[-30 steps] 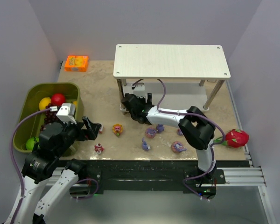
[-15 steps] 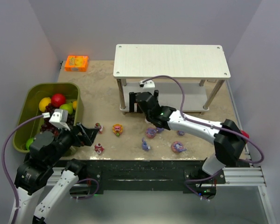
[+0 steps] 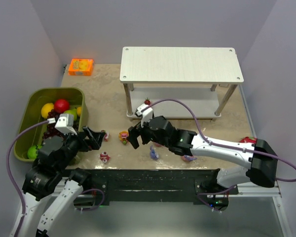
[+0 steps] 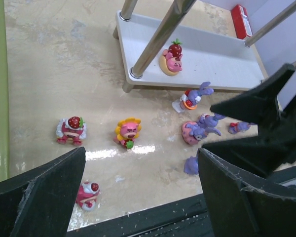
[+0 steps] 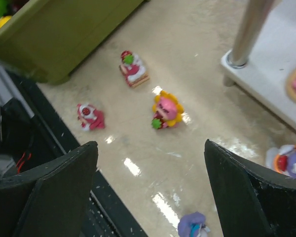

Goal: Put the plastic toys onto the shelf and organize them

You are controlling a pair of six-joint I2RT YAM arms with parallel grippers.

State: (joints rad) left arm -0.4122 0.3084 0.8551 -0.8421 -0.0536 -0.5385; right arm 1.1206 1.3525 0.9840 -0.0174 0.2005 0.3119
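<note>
One of the plastic toys, a pink strawberry-topped figure (image 4: 172,58), already sits on the lower board (image 4: 222,59) of the shelf (image 3: 181,64), near its front left leg. The others lie on the table (image 3: 103,94) in front. They are a yellow-petalled figure (image 3: 124,137), a strawberry cake figure (image 4: 71,129), a small red figure (image 3: 104,158) near the table's front edge, and several purple bunnies. One bunny with a red base (image 4: 192,98) stands just off the board's edge, and another sits on a pink donut (image 4: 197,131).

The right gripper (image 3: 138,137) hangs over the table just right of the yellow-petalled figure, its fingers spread wide with nothing between them. The left gripper (image 3: 96,138) hovers beside the green bin (image 3: 39,123) (fruit inside), close to the cake figure, its jaws equally wide apart and empty.

From above, the shelf's top board leaves most of the lower one in view, but the strawberry-topped figure shows only as a red speck. The left wrist view shows it plainly, while the right wrist view catches just its edge. That right wrist view puts the yellow-petalled figure ahead of the gap between its fingers. Only the top view takes in the orange box (image 3: 81,66) at the table's back left corner.
</note>
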